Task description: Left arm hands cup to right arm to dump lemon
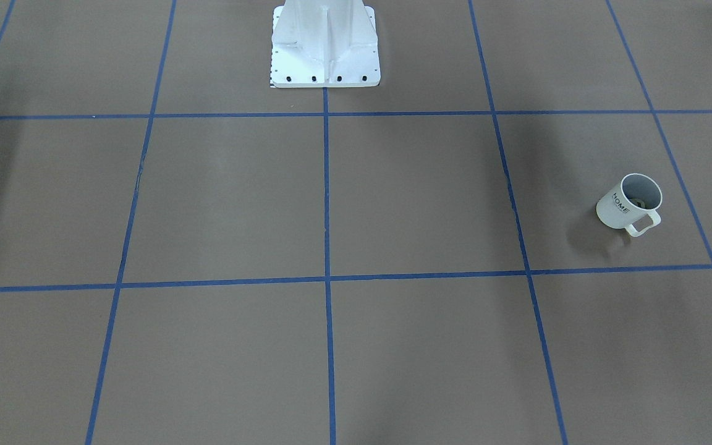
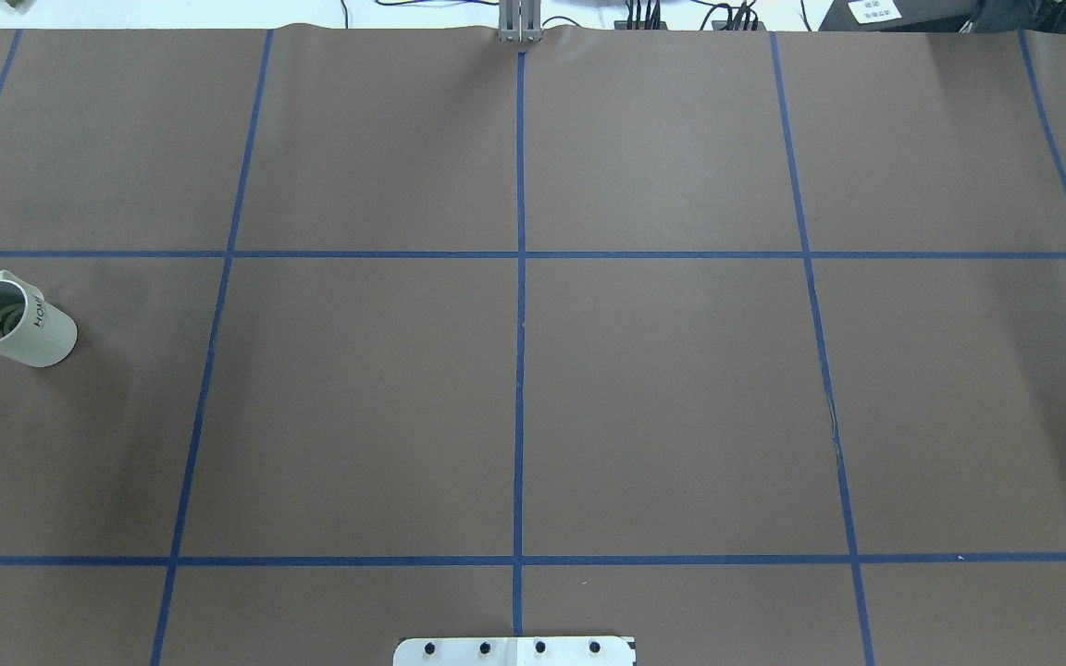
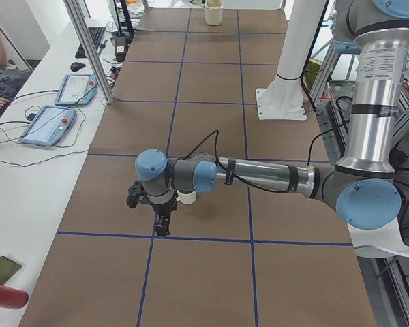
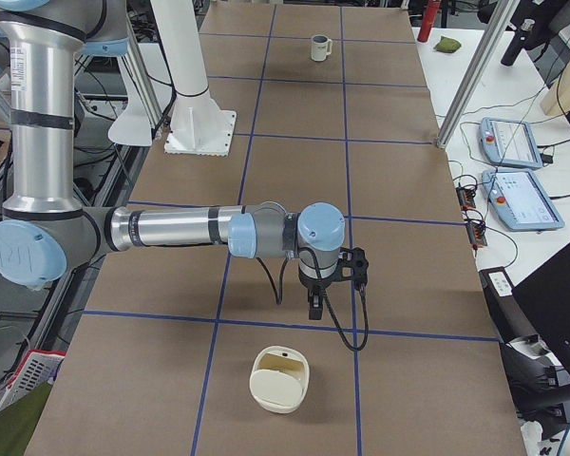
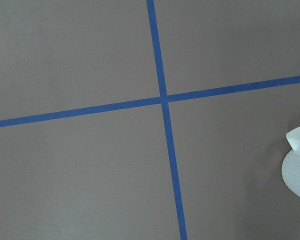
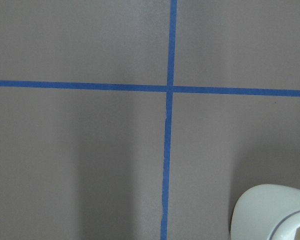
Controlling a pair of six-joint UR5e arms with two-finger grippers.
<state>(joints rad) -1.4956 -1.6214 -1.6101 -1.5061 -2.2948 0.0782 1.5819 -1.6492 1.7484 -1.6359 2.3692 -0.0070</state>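
Observation:
The white cup (image 2: pixel 19 324) with "HOME" on its side stands upright at the table's left end, its handle toward the far side; it also shows in the front-facing view (image 1: pixel 630 203). A grey-green lemon (image 1: pixel 639 202) lies inside it. In the exterior left view the left arm's gripper (image 3: pixel 162 228) points down just beside the cup (image 3: pixel 187 197), not touching it. The left wrist view catches the cup's edge (image 5: pixel 297 167). The right arm's gripper (image 4: pixel 314 309) hangs over bare table at the opposite end. I cannot tell whether either gripper is open or shut.
A cream container (image 4: pixel 278 380) lies near the right gripper, its rim in the right wrist view (image 6: pixel 270 210). The white robot base (image 1: pixel 325 46) stands mid-table. Blue tape lines grid the brown surface. Tablets and cables lie on the side bench (image 3: pixel 48 122).

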